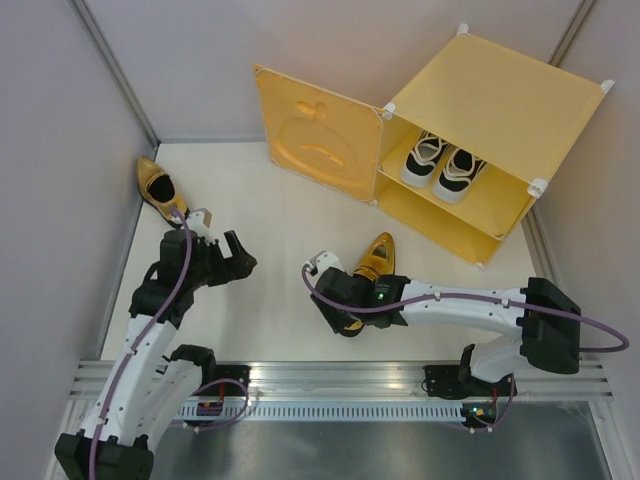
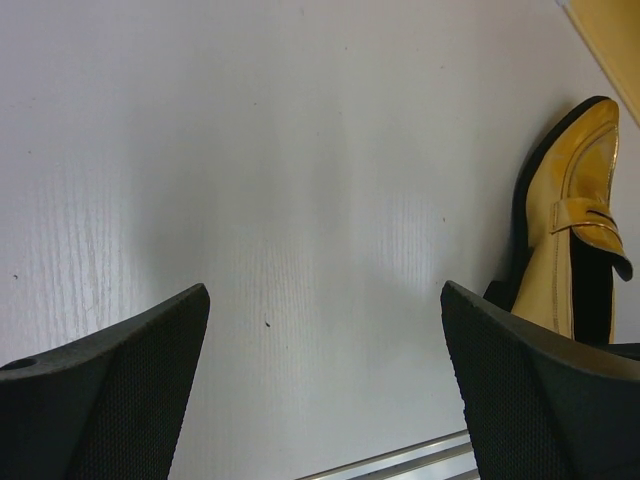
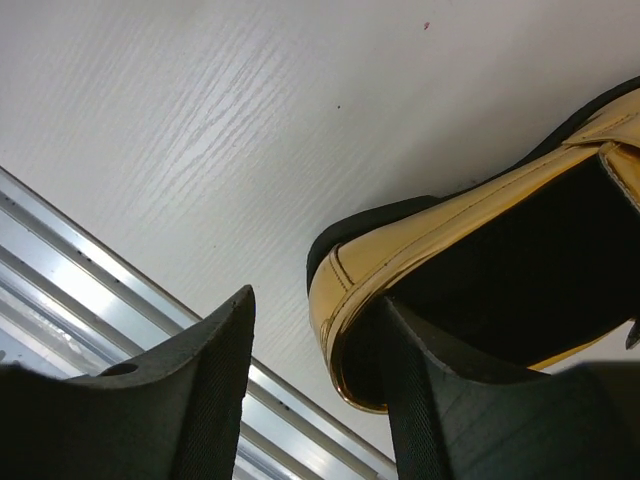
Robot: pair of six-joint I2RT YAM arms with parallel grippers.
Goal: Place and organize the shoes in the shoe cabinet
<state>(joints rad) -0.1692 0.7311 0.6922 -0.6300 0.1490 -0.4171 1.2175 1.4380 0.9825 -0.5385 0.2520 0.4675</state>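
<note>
Central gold loafer (image 1: 376, 256), long axis toe-first toward shoe cabinet (image 1: 500, 105)

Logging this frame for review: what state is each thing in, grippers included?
Cabinet door: open.
Sneakers: side by side on shelf.
Left loafer: on table, untouched.
Centre loafer: on table.
Left gripper: open, empty.
Right gripper: open, straddling centre loafer's heel.

Left gripper (image 2: 322, 300) gapes over white table (image 2: 250, 150); gold loafer (image 2: 560, 230) beside 1 finger.
</note>
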